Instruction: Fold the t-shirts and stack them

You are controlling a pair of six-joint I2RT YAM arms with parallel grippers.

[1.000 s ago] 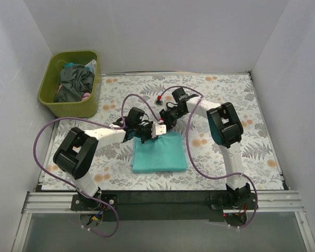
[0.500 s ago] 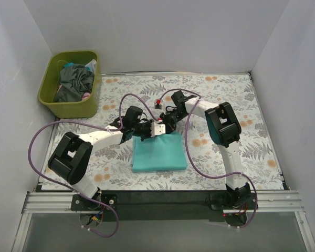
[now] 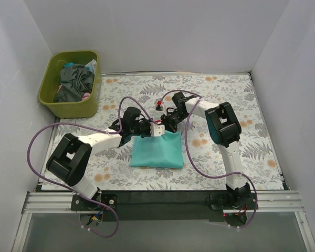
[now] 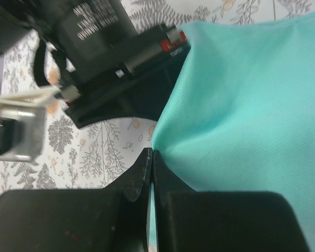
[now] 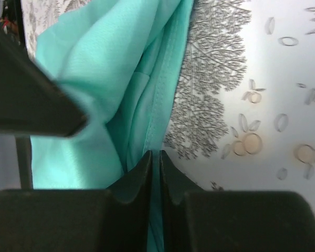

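Note:
A folded teal t-shirt lies in the middle of the floral table, its far edge lifted. My left gripper is shut near the middle of the shirt's far edge; the left wrist view shows teal cloth pinched between the fingertips. My right gripper is shut near the middle of the far edge; the right wrist view shows the shirt's hem running between its fingers. The two grippers are close together, almost touching. Other t-shirts lie bunched in a green basket at the far left.
The floral tablecloth covers the table between white walls. The green basket stands at the far left corner. Purple cables loop over both arms. A small red-tipped part sits just beyond the grippers.
The left gripper has drawn the shirt's far edge up and slightly away. The shirt's outline has hardly changed; its near edge has moved slightly away.

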